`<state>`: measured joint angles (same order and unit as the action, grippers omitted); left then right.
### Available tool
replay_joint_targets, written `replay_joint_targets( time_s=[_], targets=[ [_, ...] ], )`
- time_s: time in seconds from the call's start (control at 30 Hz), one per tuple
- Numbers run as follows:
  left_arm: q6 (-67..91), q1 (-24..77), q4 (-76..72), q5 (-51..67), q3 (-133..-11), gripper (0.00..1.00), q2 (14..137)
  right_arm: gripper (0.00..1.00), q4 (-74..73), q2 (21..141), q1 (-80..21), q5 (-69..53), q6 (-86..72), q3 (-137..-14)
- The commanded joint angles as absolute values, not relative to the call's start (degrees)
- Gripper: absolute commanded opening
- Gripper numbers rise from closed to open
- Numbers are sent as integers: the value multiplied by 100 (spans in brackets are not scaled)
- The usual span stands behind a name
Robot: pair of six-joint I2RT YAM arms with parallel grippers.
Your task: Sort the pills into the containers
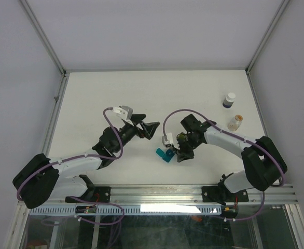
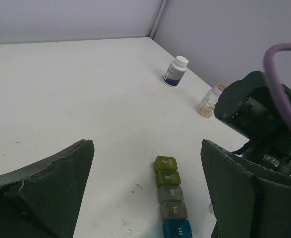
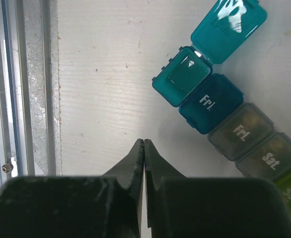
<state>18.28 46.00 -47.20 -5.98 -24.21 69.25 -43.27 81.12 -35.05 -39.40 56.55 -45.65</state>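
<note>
White table carries the containers, teal lid flipped open. Left gripper gapes wide, empty; right gripper, closed on nothing, is at their five o'clock.

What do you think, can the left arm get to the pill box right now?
Probably yes. The left gripper is open and pointed at the pill box, with only bare table between them. The right gripper, shut, sits close by the box's open teal end, so that end looks crowded.
</note>
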Motion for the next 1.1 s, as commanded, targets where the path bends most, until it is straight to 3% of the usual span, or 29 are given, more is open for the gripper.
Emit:
replay_joint_targets(
  time_s=[0.0,0.33,0.57,0.83,1.07],
  targets=[
    [1547,4518,-5099,-622,-2366,91,6669,0,-4154,8458,-3830,-3494,5251,-4868],
    [1359,4500,-4927,-1059,-2112,91,6245,0,-2494,8829,-3965,-2361,3401,-5080],
    [1297,4500,-4771,-1312,-1940,92,5952,9,-2091,9195,-3955,-2322,2585,-5270],
    [1322,4491,-4658,-1340,-1878,92,5817,11,-2215,9084,-3756,-2129,2658,-5334],
    [1466,4492,-4631,-977,-1998,92,5858,16,-3252,8841,-3607,-3203,3682,-5498]
  ],
)
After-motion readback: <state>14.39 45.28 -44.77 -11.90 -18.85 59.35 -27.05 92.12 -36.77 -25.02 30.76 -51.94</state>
